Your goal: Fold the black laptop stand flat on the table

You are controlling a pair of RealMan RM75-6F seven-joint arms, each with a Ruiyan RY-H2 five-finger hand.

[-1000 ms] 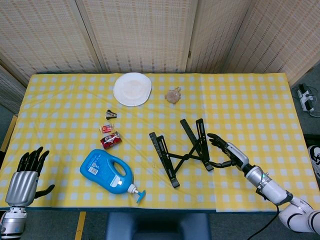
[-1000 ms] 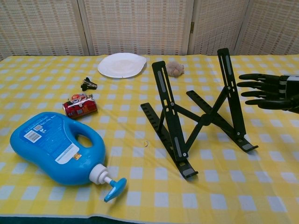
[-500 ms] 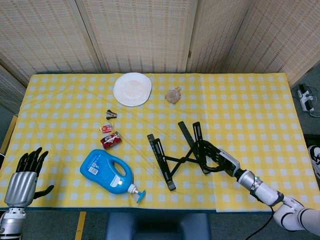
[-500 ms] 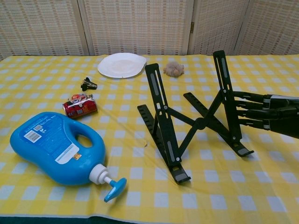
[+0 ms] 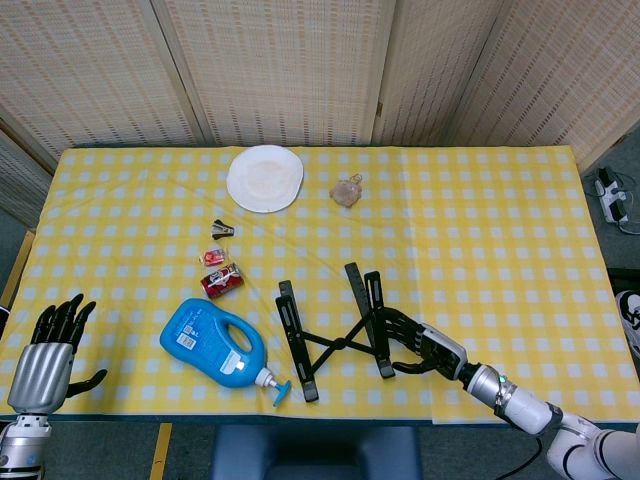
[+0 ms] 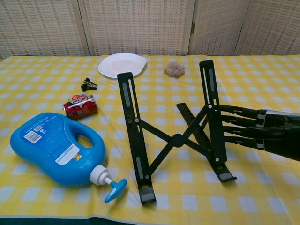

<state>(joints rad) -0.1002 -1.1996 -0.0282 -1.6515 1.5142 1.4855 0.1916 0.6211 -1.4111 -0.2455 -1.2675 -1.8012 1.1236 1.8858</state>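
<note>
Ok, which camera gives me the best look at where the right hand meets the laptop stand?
Chest view: the right hand reaches side-on, fingers against the laptop stand at its right upright. Head view shows the same contact from above, smaller, fingers blending into the black frame.

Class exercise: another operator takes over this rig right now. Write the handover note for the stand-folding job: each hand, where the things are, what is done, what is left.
Right hand: fingers reach the right rail of the black laptop stand, touching or pressing it; no clear grasp visible.
Left hand: open, idle at the table's near left corner, holding nothing.
Stand: propped open on its crossed struts, near the front edge, close beside the blue detergent bottle.
Done: contact made.
Left: collapse the stand flat on the table.
</note>
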